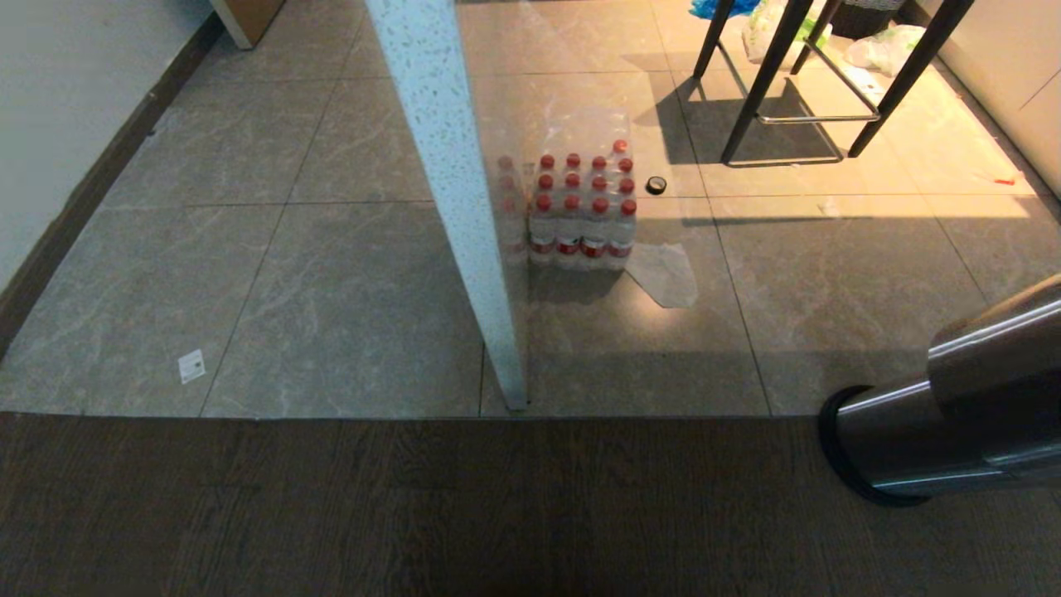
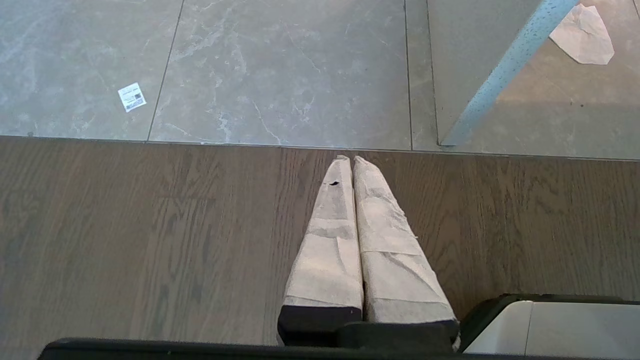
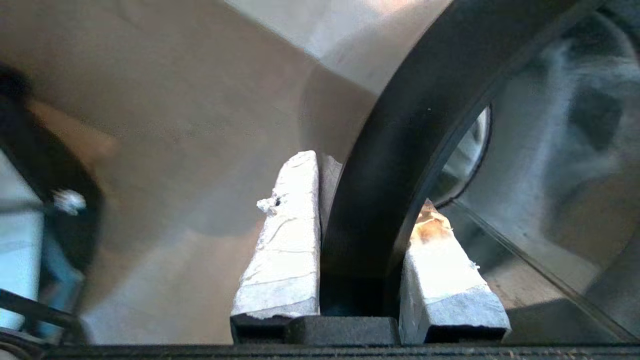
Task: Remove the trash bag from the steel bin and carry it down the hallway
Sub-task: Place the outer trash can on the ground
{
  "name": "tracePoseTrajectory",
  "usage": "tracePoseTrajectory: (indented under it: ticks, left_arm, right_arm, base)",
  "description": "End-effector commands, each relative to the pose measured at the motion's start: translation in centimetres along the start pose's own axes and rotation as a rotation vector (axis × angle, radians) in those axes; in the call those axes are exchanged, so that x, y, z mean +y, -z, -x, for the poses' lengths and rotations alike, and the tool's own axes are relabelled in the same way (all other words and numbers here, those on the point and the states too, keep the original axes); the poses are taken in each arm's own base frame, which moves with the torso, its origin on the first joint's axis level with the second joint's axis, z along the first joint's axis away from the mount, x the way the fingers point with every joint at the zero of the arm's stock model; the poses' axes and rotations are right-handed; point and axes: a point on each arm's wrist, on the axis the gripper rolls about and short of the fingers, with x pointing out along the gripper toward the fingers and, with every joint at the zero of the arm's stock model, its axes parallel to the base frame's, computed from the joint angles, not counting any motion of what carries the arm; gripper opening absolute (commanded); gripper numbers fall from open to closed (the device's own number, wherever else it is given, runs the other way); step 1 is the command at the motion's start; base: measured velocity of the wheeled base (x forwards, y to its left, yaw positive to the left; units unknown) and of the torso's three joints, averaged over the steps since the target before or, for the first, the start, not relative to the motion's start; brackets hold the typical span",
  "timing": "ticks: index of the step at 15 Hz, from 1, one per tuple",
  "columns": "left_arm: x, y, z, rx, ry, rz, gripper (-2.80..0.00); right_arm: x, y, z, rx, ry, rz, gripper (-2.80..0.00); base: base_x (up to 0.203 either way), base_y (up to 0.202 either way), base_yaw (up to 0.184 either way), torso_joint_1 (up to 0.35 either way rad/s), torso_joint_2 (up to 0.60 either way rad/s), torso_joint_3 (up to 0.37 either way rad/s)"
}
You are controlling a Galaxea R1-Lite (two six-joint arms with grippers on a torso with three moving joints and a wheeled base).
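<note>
Dark wood-grain flooring (image 1: 414, 514) meets glossy grey marble-look tiles (image 1: 331, 290), with a speckled white post (image 1: 464, 207) rising at the seam.

The right gripper (image 3: 370, 200) has its taped fingers (image 3: 287, 235) clamped on the black rim ring (image 3: 395, 150) of the small shiny stainless-steel bin (image 1: 961, 414), one finger outside the wall and one inside. The bin is upright at the right edge of the head view, black base toward the post; judged to be lifted by the rim for access or repositioning.

The white trash bag cannot be identified in any view; whether it is inside the bin cannot be told.

The left gripper (image 2: 352, 165) hangs parked over the wood, fingers pressed together, empty.

A shrink-wrapped pack of red-capped water bottles (image 1: 584, 211) stands beyond the post.
</note>
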Motion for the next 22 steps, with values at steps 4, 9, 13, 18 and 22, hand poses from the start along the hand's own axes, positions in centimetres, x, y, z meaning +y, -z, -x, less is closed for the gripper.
tracePoseTrajectory:
  ticks: [4,9,13,18,22]
  left_arm:
    - [0.0,0.0,0.0,-0.001,0.000,0.000,-2.80]
    - [0.0,0.0,0.0,-0.001,0.000,0.000,-2.80]
    - [0.0,0.0,0.0,-0.001,0.000,0.000,-2.80]
    - [0.0,0.0,0.0,-0.001,0.000,0.000,-2.80]
    - [0.0,0.0,0.0,-0.001,0.000,0.000,-2.80]
  right_arm:
    - [3.2,-2.2,1.4,-0.057,-0.070,-0.029,-2.80]
    - [5.0,-3.1,1.3,-0.109,-0.173,-0.066,-2.80]
    - [6.0,-3.5,0.0,-0.163,-0.319,-0.140,-2.80]
    - [4.4,-3.7,-4.1,-0.184,-0.402,-0.202,-2.80]
    - [4.0,-2.9,-9.5,-0.163,-0.372,-0.170,-2.80]
  base:
    - [0.000,0.000,0.000,0.000,0.00,0.000]
    - [0.000,0.000,0.000,0.000,0.00,0.000]
    - [0.000,0.000,0.000,0.000,0.00,0.000]
    - [0.000,0.000,0.000,0.000,0.00,0.000]
    - [0.000,0.000,0.000,0.000,0.00,0.000]
